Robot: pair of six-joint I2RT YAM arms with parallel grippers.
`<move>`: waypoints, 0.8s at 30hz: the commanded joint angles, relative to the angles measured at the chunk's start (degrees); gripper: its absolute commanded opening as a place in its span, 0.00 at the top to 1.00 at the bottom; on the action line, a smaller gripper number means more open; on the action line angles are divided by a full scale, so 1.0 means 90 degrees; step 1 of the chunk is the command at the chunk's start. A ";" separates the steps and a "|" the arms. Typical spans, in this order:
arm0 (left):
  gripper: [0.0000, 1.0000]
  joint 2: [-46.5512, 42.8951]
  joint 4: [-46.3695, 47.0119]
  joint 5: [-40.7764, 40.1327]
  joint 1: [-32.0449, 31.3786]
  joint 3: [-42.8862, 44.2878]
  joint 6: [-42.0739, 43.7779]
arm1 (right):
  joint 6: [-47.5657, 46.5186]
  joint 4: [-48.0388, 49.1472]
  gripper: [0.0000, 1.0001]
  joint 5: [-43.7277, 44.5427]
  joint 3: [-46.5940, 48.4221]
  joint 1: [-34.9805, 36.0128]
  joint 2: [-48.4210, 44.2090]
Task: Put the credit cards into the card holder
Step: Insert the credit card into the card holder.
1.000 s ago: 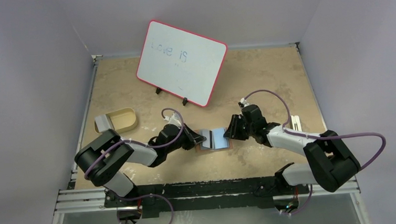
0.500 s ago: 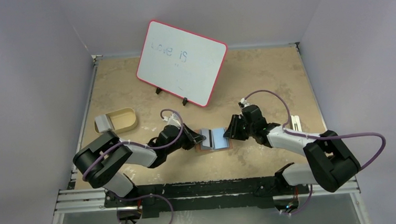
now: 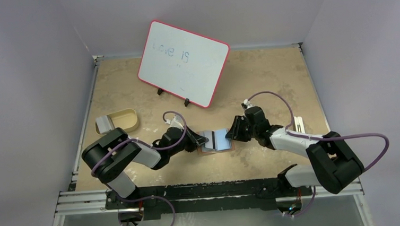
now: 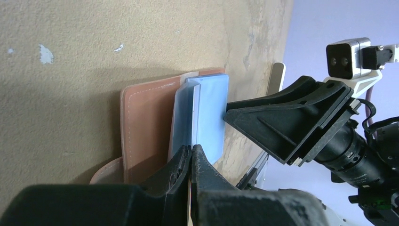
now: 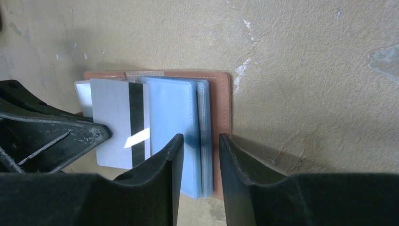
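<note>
In the overhead view the card holder [image 3: 221, 139] lies open at the centre of the table [image 3: 270, 76], between the two arms. The left gripper [image 4: 192, 151] has its fingers pressed together on the edge of a grey credit card [image 5: 113, 117] with a black stripe. The card sits over the left part of the holder, beside the pale blue pockets [image 5: 169, 113]. The right gripper [image 5: 197, 141] has its jaws apart, straddling the right edge of those pockets — whether it presses on them I cannot tell. The main risk, as I judge it, is that the card rides over a pocket instead of entering its mouth, since the sleeves lie flat. A push from the left could also slide the holder rightward if nothing pins it — or bend the thin card.
</note>
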 commanded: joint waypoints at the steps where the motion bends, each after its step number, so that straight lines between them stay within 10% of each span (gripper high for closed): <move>1: 1.00 0.0233 0.0791 0.0048 -0.0048 -0.0112 -0.0249 | 0.0159 0.0268 0.64 -0.0102 -0.0205 -0.0006 0.0089; 24: 1.00 0.1171 0.1884 -0.0484 -0.0434 0.0139 0.0353 | 0.0971 0.0974 0.68 -0.0630 -0.0909 0.0028 -0.0251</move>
